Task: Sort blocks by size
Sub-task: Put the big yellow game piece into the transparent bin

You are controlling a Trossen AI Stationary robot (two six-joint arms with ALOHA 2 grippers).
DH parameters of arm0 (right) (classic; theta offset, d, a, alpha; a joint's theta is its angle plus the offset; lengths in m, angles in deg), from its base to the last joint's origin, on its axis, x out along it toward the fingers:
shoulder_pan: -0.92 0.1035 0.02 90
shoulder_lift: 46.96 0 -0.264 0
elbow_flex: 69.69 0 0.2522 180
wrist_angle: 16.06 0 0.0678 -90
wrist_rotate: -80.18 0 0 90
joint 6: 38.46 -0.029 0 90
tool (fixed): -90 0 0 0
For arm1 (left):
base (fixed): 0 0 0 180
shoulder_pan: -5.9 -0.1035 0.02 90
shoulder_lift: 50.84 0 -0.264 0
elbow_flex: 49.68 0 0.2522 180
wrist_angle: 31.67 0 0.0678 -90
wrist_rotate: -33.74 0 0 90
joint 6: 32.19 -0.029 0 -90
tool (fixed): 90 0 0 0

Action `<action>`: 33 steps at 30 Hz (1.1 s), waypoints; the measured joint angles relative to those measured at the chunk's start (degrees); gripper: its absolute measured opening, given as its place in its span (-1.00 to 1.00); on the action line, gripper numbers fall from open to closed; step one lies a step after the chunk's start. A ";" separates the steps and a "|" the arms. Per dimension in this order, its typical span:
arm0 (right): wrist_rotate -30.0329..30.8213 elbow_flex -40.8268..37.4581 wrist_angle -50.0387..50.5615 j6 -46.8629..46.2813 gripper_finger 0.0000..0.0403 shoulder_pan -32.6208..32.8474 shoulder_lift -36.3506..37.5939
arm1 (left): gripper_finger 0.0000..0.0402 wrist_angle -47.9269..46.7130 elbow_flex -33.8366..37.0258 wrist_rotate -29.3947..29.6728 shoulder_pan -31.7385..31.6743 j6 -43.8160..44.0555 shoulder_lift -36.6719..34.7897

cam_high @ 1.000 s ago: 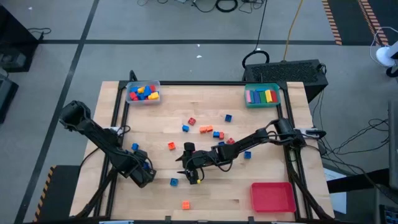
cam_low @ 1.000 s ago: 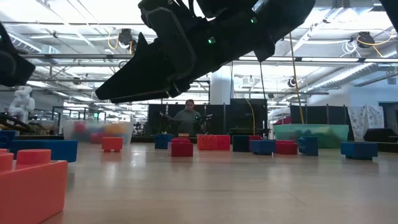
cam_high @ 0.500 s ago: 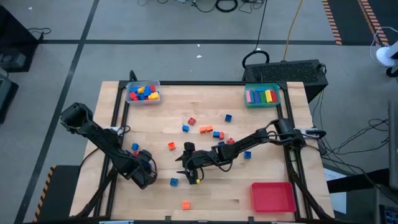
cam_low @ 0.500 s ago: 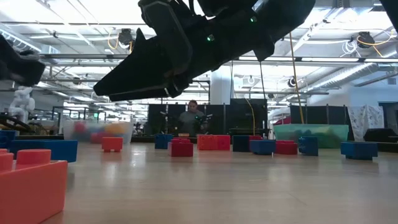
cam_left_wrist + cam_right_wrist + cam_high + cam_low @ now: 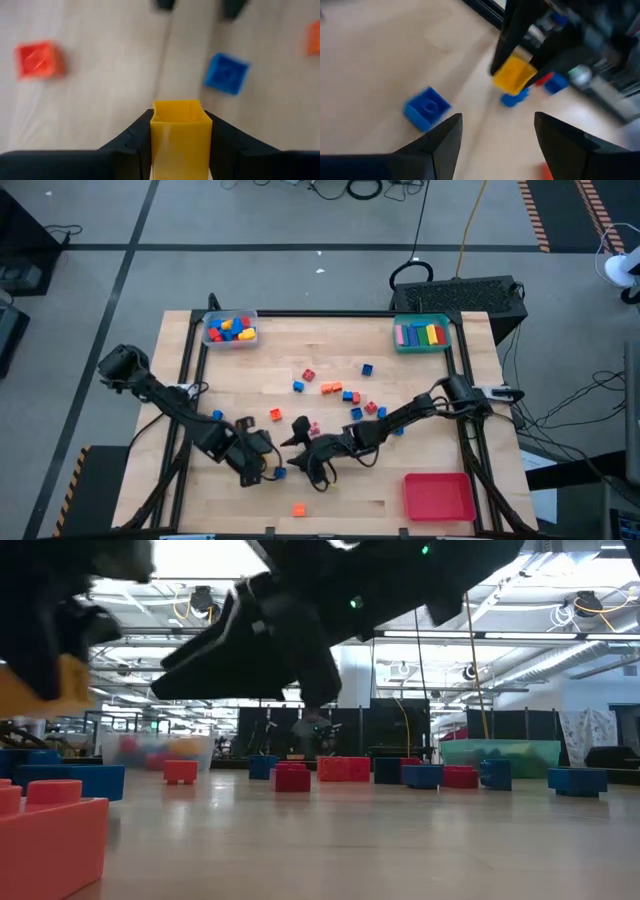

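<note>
The yellow block (image 5: pixel 181 131) is small, hard, light and smooth, so the left gripper (image 5: pixel 181 140) pinches its flat sides tight above the table (image 5: pixel 430 390) near a blue block (image 5: pixel 226 73), while the right gripper (image 5: pixel 497 135) hangs partly open and empty close by.

The pale wooden surface (image 5: pixel 250 370) carries loose blocks (image 5: pixel 330 388), red, blue and orange, scattered beyond the two claws. One blue cube (image 5: pixel 280 472) lies between the left claw (image 5: pixel 272 470) and right claw (image 5: pixel 300 442), an orange one (image 5: pixel 298 509) nearer than both. Clear (image 5: pixel 231 329), teal (image 5: pixel 421 334) and red (image 5: pixel 438 496) trays sit at the corners.
</note>
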 joint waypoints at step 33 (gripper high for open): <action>1.84 0.26 -1.78 16.73 -0.26 -0.05 0.17 | -0.33 15.96 0.24 -21.48 -16.15 -19.81 -0.10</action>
